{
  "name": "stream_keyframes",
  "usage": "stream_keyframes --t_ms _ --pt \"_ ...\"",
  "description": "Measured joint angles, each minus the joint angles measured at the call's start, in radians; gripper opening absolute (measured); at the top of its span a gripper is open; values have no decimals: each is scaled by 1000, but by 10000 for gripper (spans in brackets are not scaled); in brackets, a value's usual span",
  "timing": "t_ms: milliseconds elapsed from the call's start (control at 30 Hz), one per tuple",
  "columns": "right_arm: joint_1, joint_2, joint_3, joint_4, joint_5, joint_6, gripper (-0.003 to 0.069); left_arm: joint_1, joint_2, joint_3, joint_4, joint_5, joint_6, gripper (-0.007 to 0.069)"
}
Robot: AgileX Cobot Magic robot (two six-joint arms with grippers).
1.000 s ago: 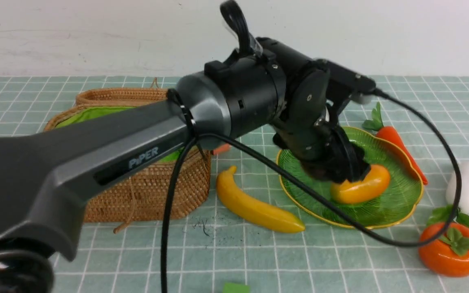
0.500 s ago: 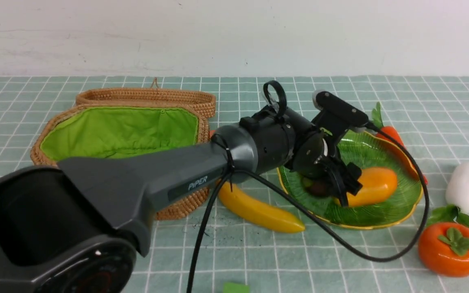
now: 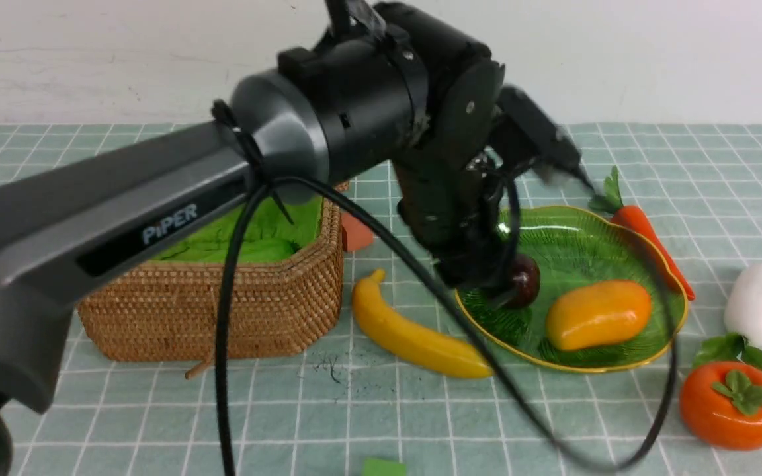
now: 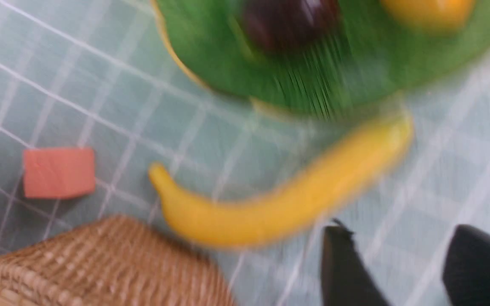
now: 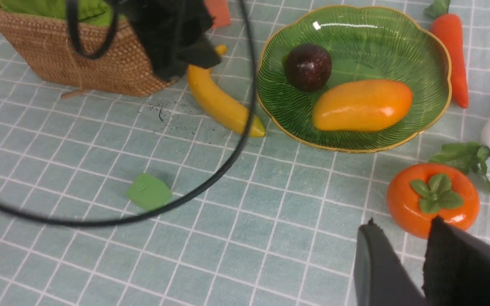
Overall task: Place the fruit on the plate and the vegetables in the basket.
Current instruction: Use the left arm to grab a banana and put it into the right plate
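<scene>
On the green plate (image 3: 579, 241) lie the dark purple mangosteen (image 3: 525, 281) and the orange-yellow mango (image 3: 598, 314). The yellow banana (image 3: 414, 330) lies on the cloth between the plate and the wicker basket (image 3: 222, 311). The carrot (image 3: 652, 241), the white radish (image 3: 761, 303) and the persimmon (image 3: 733, 403) lie to the plate's right. My left gripper (image 4: 400, 238) hangs open and empty over the cloth near the banana (image 4: 279, 199). My right gripper (image 5: 404, 229) is narrowly open and empty, short of the persimmon (image 5: 432, 199).
An orange-red block (image 3: 356, 233) lies beside the basket. A small green block (image 5: 148, 191) lies on the near cloth. The left arm's black cable (image 3: 460, 324) loops over the banana and the plate's front. A white wall stands behind the table.
My left gripper shifted a little toward the banana. Its jaws have narrowed. The right gripper has barely changed.
</scene>
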Motion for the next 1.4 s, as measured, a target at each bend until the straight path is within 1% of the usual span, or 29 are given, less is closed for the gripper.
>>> stream_keyframes --t_ms 33,67,100,133,167,200,300,333,367,433,533,667,767,800,833,867,900,933,967,1100,1200,1267,1400 --pt "0 0 0 0 -2 -1 186 0 0 0 -1 9 20 271" --pt "0 0 0 4 -7 -4 186 0 5 6 -12 50 158 225" --pt "0 0 0 4 -7 -4 186 0 6 9 -15 51 185 223" --pt "0 0 0 6 -12 -5 188 0 12 14 -26 54 236 223" --pt "0 0 0 6 -12 -7 189 0 21 18 -33 50 267 238" --pt "0 0 0 9 -12 -10 190 0 31 19 -38 43 286 260" --pt "0 0 0 19 -12 -32 190 1 81 20 -40 -17 301 405" --pt "0 0 0 22 -12 -39 191 2 95 20 -39 -29 301 433" --pt "0 0 0 27 -12 -47 191 2 114 20 -33 -53 304 485" --pt "0 0 0 42 -12 -60 191 2 155 20 -15 -95 305 552" --pt "0 0 0 60 -12 -76 192 3 216 20 16 -143 305 584" --pt "0 0 0 75 -12 -83 192 6 268 20 44 -166 305 560" --pt "0 0 0 77 -11 -83 192 7 287 21 48 -164 307 501" --pt "0 0 0 77 -11 -83 192 7 287 21 48 -164 307 491" --pt "0 0 0 78 -11 -84 192 7 287 21 48 -164 307 444" --pt "0 0 0 78 -11 -84 192 7 287 21 48 -164 307 437" --pt "0 0 0 78 -9 -85 192 7 288 21 49 -166 307 362" --pt "0 0 0 78 -9 -85 192 7 288 21 50 -168 307 343" --pt "0 0 0 79 -9 -85 192 7 288 21 57 -178 310 305" --pt "0 0 0 80 -8 -86 194 1 273 21 71 -180 310 309" --pt "0 0 0 76 -8 -86 199 -23 203 7 98 -129 309 309" --pt "0 0 0 74 -8 -86 199 -40 160 -8 102 -132 309 309" --pt "0 0 0 70 -26 -86 199 -75 102 -46 85 -250 309 309"
